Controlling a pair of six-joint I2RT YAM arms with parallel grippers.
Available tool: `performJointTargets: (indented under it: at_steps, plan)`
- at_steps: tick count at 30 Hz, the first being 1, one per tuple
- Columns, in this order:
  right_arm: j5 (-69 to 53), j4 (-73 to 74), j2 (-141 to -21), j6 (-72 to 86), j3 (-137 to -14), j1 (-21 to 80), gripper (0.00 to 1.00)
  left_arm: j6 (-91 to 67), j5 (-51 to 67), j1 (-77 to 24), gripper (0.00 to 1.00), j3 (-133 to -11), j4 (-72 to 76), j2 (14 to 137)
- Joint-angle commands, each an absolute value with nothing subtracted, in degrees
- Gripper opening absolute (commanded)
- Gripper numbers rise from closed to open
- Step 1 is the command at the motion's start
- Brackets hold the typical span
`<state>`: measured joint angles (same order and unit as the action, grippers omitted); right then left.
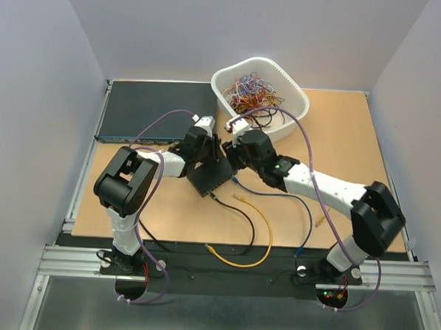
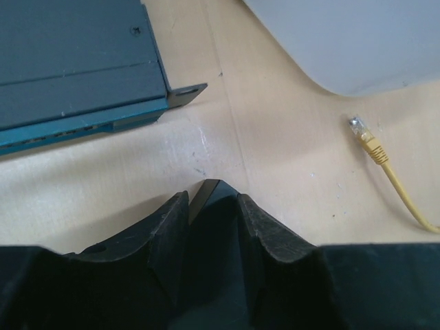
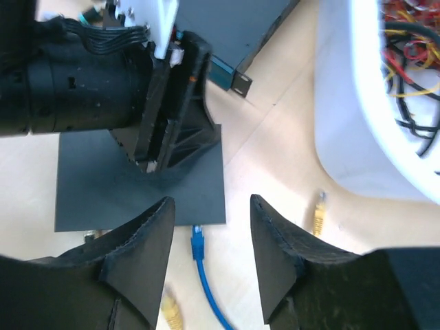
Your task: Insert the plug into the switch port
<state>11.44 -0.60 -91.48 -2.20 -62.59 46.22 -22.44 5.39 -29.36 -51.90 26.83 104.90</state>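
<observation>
Right end effector [image 3: 211, 206] sits nearest, its fingers spread wide. 1 blue plug [image 3: 198, 240] lies loose on the counter [image 3: 275, 158] between them, its tip at the edge of the small black box [image 3: 89, 185]. No switch port can be made out along that edge. Left end effector [image 2: 210, 201] is narrow, clamping the box's corner. Beyond sit 1 grey rack unit [image 2: 69, 69] and 1 white basket [image 3: 337, 103].

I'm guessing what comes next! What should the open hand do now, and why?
Probably close the right gripper on the blue plug: its open fingers straddle it, and the plug lies at the edge of the black box, seemingly not yet in a port, while the left gripper clamps the box.
</observation>
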Motion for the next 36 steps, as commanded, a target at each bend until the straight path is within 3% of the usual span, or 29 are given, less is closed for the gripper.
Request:
performJointTargets:
  at_steps: [1, 7, 19, 36]
  plan:
    - [13.4, -0.4, -84.7, 2.7, -56.0, 46.4, 0.54, -22.2, 6.8, -28.8, 0.48, -50.3, 10.8, 103.9]
    - [8.3, 4.1, -84.6, 11.2, -48.4, 46.5, 0.57, -21.8, 5.1, -27.2, 0.51, -51.8, 8.4, 100.2]
    - [6.8, 5.4, -90.7, 13.5, -48.2, 46.4, 0.57, -22.2, -1.3, -26.7, 0.55, -47.8, 8.9, 89.4]
    - [4.5, 6.1, -85.4, 12.2, -46.1, 49.1, 0.57, -21.9, -2.7, -26.3, 0.54, -45.5, 11.3, 88.9]
